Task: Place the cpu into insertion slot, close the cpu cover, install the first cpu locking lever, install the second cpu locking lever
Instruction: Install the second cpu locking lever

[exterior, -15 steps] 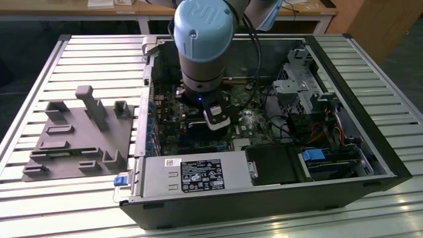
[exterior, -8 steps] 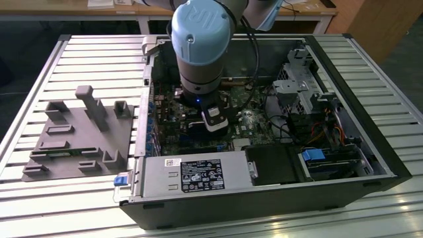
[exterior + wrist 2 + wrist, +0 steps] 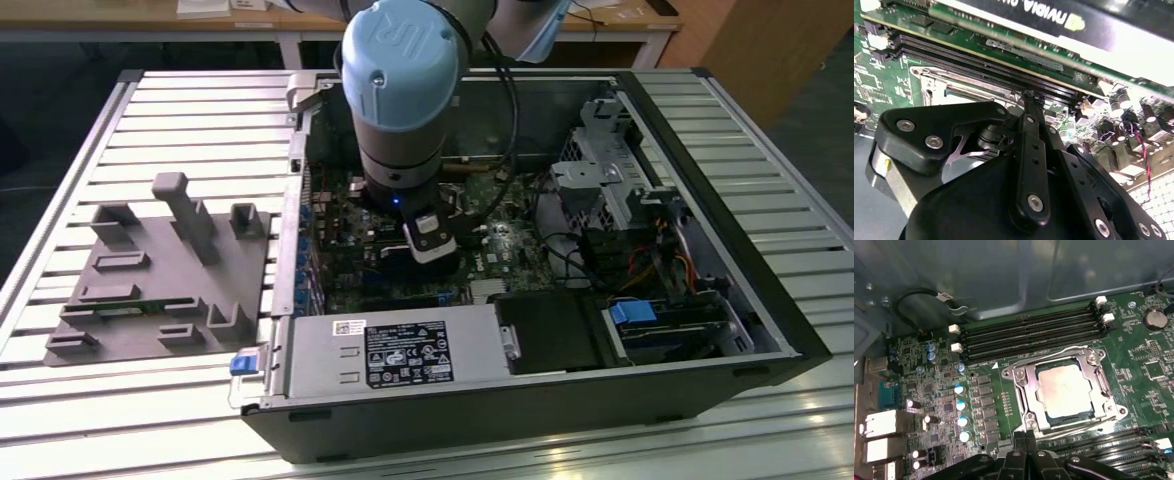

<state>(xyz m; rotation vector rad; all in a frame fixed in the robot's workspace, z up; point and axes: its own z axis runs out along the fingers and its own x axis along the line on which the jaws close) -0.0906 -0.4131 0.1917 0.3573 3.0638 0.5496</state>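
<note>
From the exterior view I have the arm reaching down into the open computer case, which lies on the slatted bench; a grey fixture tray sits beside it, toward the exterior view's left. The gripper hangs just over the motherboard.

In the second wrist view the black fingers look pressed together with nothing between them, near the memory slots.

In the first wrist view the cpu lies flat in the insertion slot, with the cpu cover down around it. I judge the chip light, stiff and fragile underneath, best taken by its edges. I leave the stickers and board print unread.
</note>
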